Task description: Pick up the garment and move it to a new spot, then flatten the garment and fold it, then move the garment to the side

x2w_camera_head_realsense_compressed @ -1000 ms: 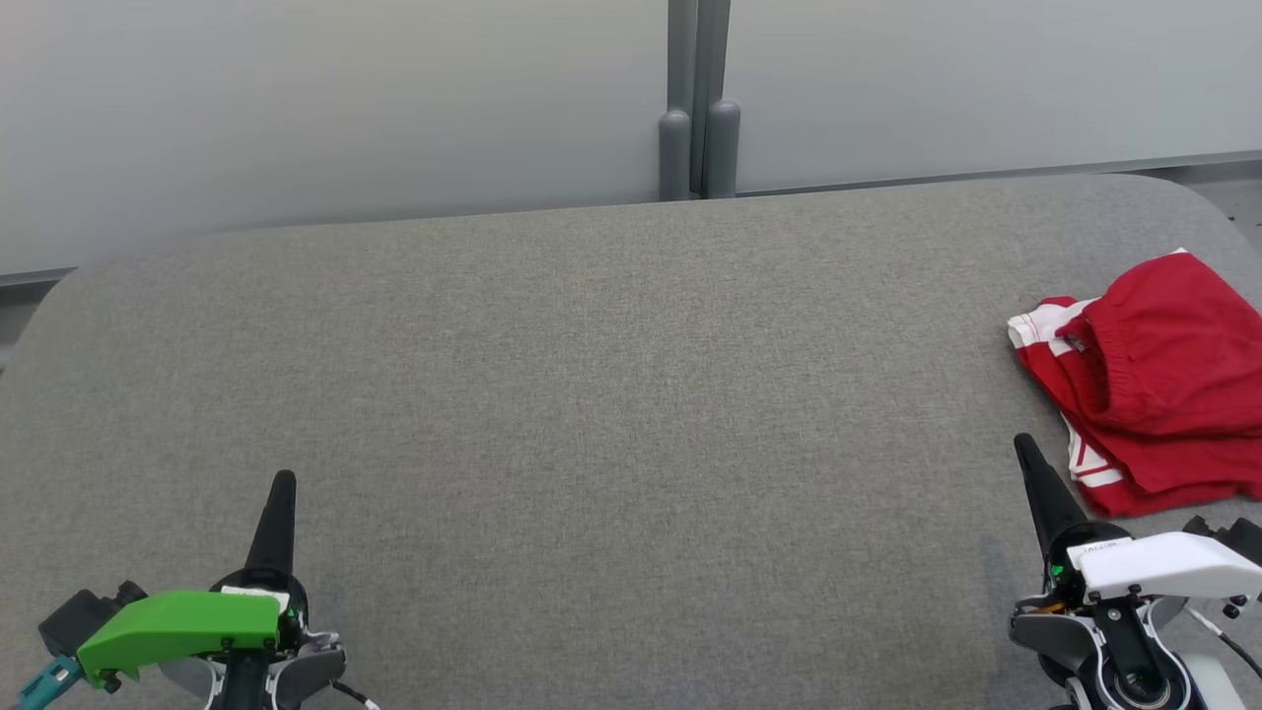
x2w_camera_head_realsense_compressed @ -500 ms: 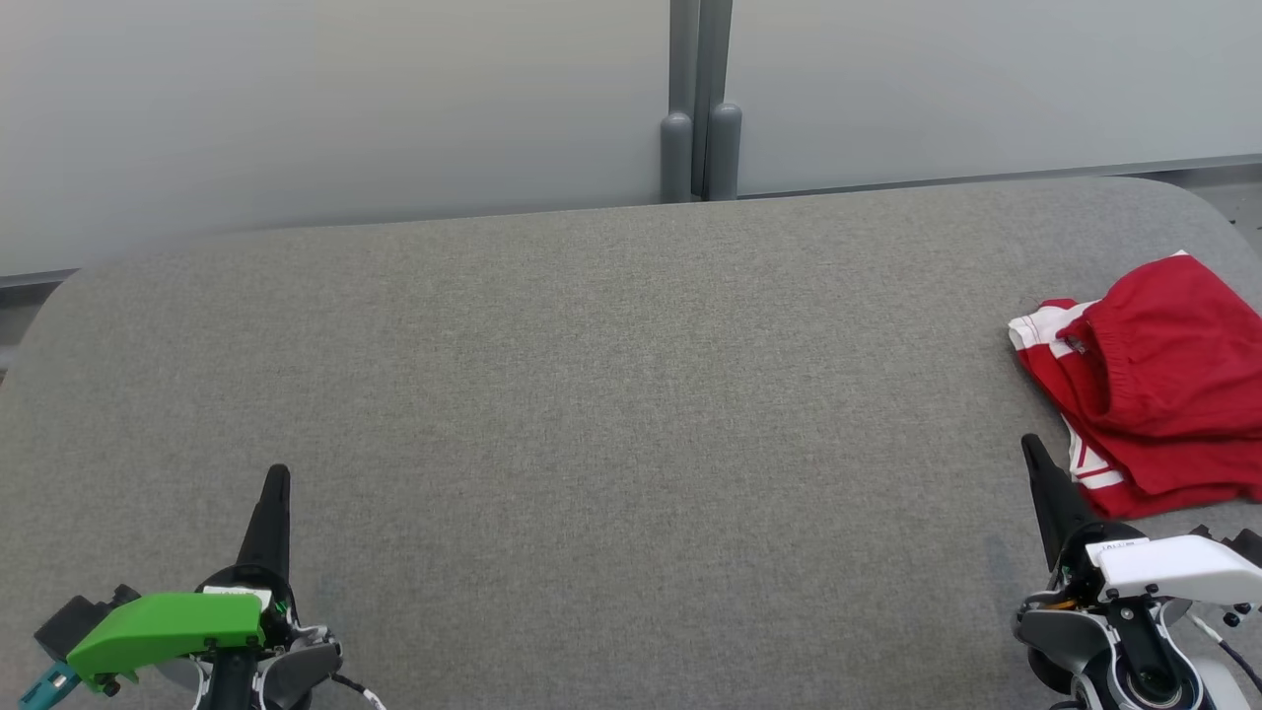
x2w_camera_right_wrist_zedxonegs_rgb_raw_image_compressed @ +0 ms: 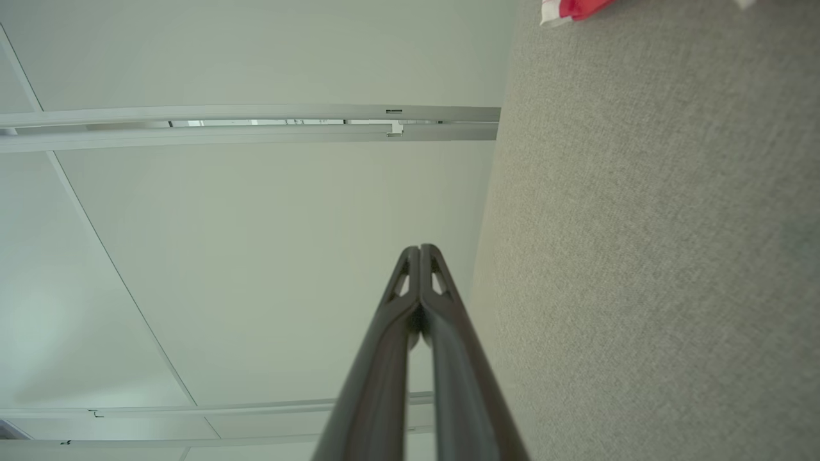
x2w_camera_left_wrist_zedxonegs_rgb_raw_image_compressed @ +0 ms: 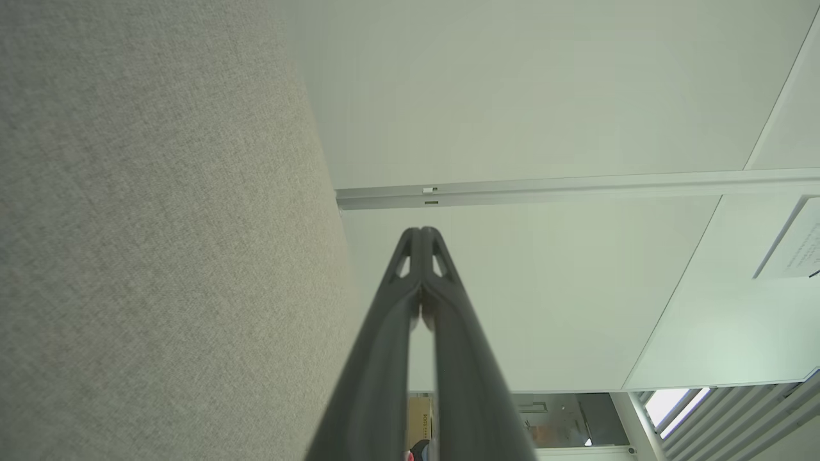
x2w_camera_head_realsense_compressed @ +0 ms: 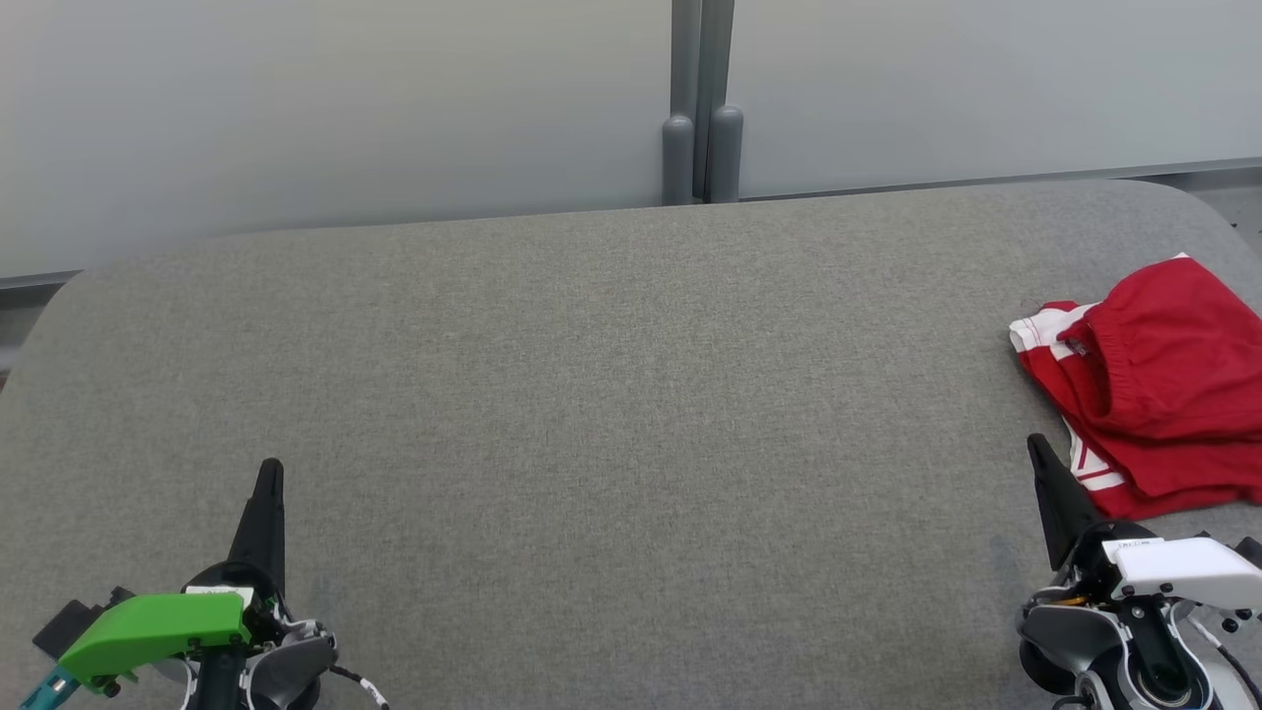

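1. Garment (x2w_camera_head_realsense_compressed: 1163, 385). Red cloth with white stripes, lying in a loose folded pile at the right end of the table (x2w_camera_head_realsense_compressed: 631, 394), about midway between the near and far edges. It rests flat on the grey fabric top. Part of it runs out of the head view on the right. In my right wrist view a red and white corner (x2w_camera_right_wrist_zedxonegs_rgb_raw_image_compressed: 573, 8) shows at the top edge, on the table (x2w_camera_right_wrist_zedxonegs_rgb_raw_image_compressed: 640, 256).

2. Left gripper (x2w_camera_head_realsense_compressed: 268, 473). It is above the near left part of the table, pointing toward the far edge. My two fingers are pressed together along their length and hold nothing. The left wrist view confirms this: the tips (x2w_camera_left_wrist_zedxonegs_rgb_raw_image_compressed: 421, 234) meet, with the table (x2w_camera_left_wrist_zedxonegs_rgb_raw_image_compressed: 160, 256) to one side and pale wall panels beyond. A green cover (x2w_camera_head_realsense_compressed: 153, 631) sits on this wrist.

3. Right gripper (x2w_camera_head_realsense_compressed: 1035, 446). It is above the near right part of the table, pointing toward the far edge. My fingers are pressed together and hold nothing; the right wrist view shows the tips (x2w_camera_right_wrist_zedxonegs_rgb_raw_image_compressed: 421, 251) in contact. In the head view the tip lies just beside the garment's striped near hem; no contact with the cloth is visible. A white cover (x2w_camera_head_realsense_compressed: 1178, 567) sits on this wrist.

4. Far edge. A grey post (x2w_camera_head_realsense_compressed: 700, 148) stands behind the middle of the table's far edge.
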Controlling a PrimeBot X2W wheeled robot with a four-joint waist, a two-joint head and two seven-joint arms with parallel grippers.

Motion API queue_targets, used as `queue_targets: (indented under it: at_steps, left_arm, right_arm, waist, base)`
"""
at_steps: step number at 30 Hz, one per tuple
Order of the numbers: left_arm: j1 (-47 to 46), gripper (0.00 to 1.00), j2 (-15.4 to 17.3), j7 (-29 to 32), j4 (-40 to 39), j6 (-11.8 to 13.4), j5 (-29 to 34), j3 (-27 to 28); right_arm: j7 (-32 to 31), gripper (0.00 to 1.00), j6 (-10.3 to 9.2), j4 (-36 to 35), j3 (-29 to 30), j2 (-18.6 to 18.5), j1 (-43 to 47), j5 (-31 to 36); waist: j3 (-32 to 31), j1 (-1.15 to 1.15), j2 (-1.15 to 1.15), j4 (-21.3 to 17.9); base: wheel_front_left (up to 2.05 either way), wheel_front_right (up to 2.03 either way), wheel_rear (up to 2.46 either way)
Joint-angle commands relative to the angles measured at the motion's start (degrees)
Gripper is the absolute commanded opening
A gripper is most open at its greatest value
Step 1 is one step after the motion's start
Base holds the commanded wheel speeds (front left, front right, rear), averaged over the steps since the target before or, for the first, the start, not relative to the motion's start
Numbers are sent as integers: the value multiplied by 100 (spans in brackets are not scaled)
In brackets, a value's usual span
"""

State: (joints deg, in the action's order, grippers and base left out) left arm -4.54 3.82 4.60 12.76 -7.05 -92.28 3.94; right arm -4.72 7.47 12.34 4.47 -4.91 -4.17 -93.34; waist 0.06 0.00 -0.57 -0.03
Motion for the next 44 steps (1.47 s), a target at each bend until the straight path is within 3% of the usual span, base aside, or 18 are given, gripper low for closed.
queue_targets:
  at_steps: [1,44]
  left_arm:
    - [-100,0,-32,27,-3,-45,-65,53]
    - [-100,0,-47,70,4,-63,-99,85]
  right_arm:
    - [-25,0,4,14,21,-35,-70,-104]
    - [-74,0,4,23,68,3,-67,-128]
  waist:
    - [-2,0,56,1]
    - [-6,0,57,3]
  base:
    - [0,0,0]
    - [0,0,0]
